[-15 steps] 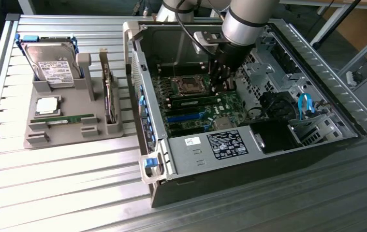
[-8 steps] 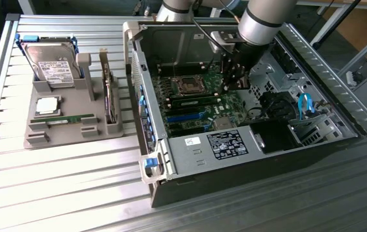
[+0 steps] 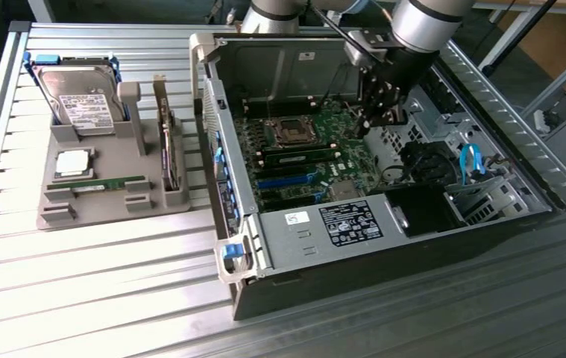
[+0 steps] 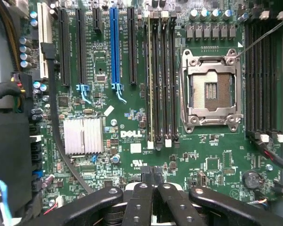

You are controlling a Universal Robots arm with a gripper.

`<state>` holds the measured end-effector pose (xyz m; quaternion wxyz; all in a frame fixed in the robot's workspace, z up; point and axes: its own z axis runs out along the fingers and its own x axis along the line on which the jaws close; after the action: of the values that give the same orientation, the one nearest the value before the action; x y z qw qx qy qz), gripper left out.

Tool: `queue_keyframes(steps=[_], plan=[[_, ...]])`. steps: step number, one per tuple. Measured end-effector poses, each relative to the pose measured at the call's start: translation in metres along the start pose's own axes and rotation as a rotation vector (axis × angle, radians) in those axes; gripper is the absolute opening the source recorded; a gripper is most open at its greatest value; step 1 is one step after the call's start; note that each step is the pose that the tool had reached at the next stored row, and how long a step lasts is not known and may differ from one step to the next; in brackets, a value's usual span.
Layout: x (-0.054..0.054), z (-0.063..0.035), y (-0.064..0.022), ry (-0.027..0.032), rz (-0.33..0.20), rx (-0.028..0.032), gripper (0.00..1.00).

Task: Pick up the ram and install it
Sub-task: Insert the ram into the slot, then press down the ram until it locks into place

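The ram, a thin green stick, lies flat near the front of the grey holder at the exterior view's left. My gripper hangs inside the open computer case, over the motherboard and well away from the holder. In the wrist view the gripper has its fingertips pressed together with nothing between them. It is above the board's edge, near the black memory slots and the open processor socket. A green stick sits in a slot beside the socket.
The holder also carries a silver hard drive, a square processor chip and an upright card. Inside the case are the power supply, a blue cable and black cables. A silver heatsink sits on the board.
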<state>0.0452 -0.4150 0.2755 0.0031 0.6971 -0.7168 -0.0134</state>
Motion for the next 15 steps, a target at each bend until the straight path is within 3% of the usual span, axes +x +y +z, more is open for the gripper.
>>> queue_keyframes(steps=[2,11,13,15], plan=[[-0.0002,-0.0155,0.0004,-0.0001,0.0,0.0,0.09],[-0.0002,-0.0154,0.0009,0.0001,0.0,0.0,0.09],[-0.0002,-0.0123,0.008,-0.0001,0.0,0.0,0.09],[-0.0003,-0.0058,0.008,0.0,0.0,-0.0002,0.09]])
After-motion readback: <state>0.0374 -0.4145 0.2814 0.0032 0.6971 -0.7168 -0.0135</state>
